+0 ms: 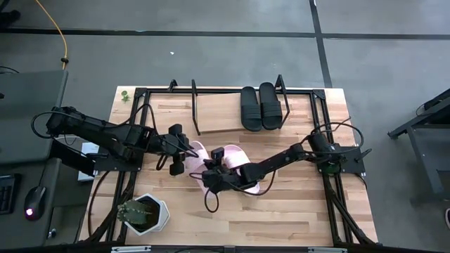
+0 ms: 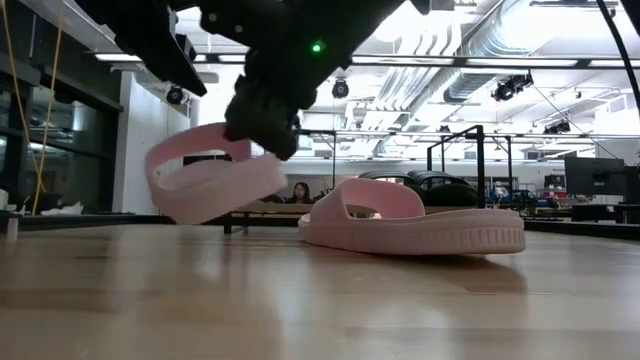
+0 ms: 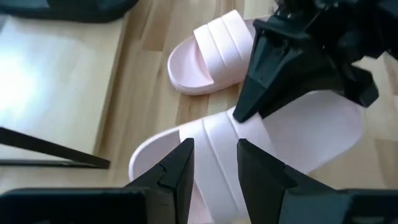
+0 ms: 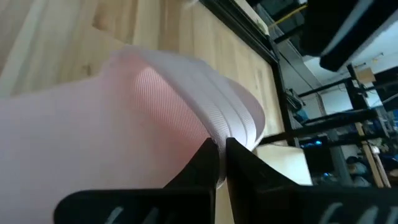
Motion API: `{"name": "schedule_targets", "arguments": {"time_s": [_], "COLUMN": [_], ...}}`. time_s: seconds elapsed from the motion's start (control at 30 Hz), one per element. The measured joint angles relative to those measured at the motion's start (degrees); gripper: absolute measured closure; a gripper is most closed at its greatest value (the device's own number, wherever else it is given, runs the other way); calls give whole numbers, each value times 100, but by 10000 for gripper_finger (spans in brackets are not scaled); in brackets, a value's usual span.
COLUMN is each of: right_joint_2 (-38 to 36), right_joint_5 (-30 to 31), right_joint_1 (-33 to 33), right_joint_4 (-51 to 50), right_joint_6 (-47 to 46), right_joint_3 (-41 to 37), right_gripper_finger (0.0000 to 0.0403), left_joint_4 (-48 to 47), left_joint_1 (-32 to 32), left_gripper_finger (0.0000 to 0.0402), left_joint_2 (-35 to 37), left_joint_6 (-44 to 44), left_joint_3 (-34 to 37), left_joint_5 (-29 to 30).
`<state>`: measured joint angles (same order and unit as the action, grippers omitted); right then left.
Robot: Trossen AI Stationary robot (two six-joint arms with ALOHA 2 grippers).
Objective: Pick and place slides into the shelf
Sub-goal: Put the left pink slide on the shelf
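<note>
On the table two pink slides [image 1: 239, 169], two black slides [image 1: 259, 107] apparently shelved

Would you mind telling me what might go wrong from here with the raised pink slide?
1. The right gripper pinches only the strap's edge of the lifted pink slide, which hangs tilted, so it may slip out.
2. The left gripper sits close by at the same strap, so the arms could bump.
3. The other pink slide lies flat nearby and might get knocked.
</note>
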<state>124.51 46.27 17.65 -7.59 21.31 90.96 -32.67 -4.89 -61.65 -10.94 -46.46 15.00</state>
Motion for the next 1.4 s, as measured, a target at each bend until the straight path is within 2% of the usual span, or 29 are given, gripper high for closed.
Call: {"name": "schedule_targets", "arguments": {"time_s": [0.33, 0.57, 0.9, 1.03, 1.17, 1.4], "right_joint_2": [-187, -366, -904, -1188, -1360, -1372], "right_joint_5": [325, 493, 630, 869, 1187, 1088], "right_joint_1": [-48, -128, -228, -243, -263, -450], "right_joint_4": [-848, -1305, -1614, -1770, -1799, -1812], "right_joint_6": [-362, -693, -933, -1037, -931, -1110], "right_joint_3": [0, 0, 0, 3, 4, 7], "right_gripper_finger": [403, 403, 403, 403, 403, 403], "left_joint_4": [2, -32, -95, -165, -181, -208], "left_joint_1": [-178, -1021, -2105, -2271, -2249, -2251], "left_gripper_finger": [293, 293, 293, 293, 293, 293], "left_joint_2": [0, 0, -4, -4, -40, -246], "left_joint_6": [273, 467, 679, 750, 709, 686], "left_joint_3": [-2, -336, -514, -520, -520, -525], "left_joint_5": [346, 1232, 2892, 3378, 3577, 4176]}}
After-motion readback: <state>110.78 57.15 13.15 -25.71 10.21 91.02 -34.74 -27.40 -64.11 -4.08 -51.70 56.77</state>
